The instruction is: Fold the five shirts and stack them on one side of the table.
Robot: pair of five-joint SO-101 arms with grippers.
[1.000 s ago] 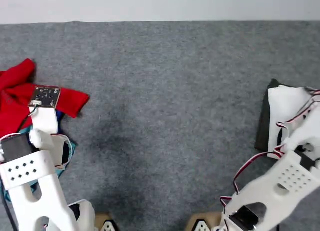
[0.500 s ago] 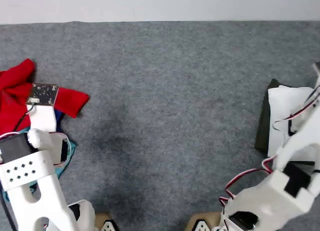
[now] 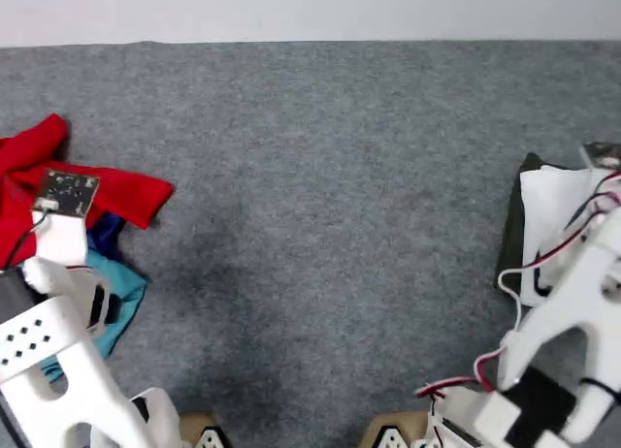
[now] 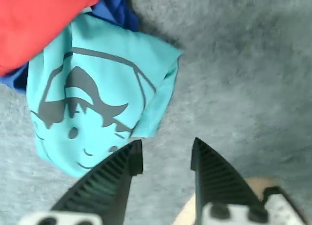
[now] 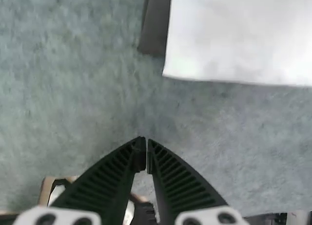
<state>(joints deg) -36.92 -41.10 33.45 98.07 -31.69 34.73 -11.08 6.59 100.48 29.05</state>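
Since the earlier frames, the right arm has lifted. The right arm [image 3: 572,312] has come off the white shirt [image 3: 548,210]. The left arm [image 3: 58,332] has moved slightly farther from it, uncovering more of the teal shirt [image 3: 121,303].

High view: note that the white shirt lies folded on a dark shirt [image 3: 512,235], whose edge shows on the side facing the table [image 3: 340,176] centre. Its long axis runs from the arms' side toward the far side. Well apart from the white shirt, across the table, the red shirt [image 3: 121,191], blue shirt [image 3: 105,233] and teal shirt lie heaped and unfolded. One red sleeve points toward the white shirt. Judge two shirts done and three left.

Left wrist view: the left gripper [image 4: 165,149] hangs over the teal shirt's [image 4: 92,88] edge, on the heap's side toward the white shirt. Its jaws are spread and hold nothing. The teal shirt lies print side up, partly under the red shirt [image 4: 39,20].

Right wrist view: the right gripper [image 5: 145,142] sits near the white shirt [image 5: 243,35], apart from it. Its jaws are closed together and hold nothing.
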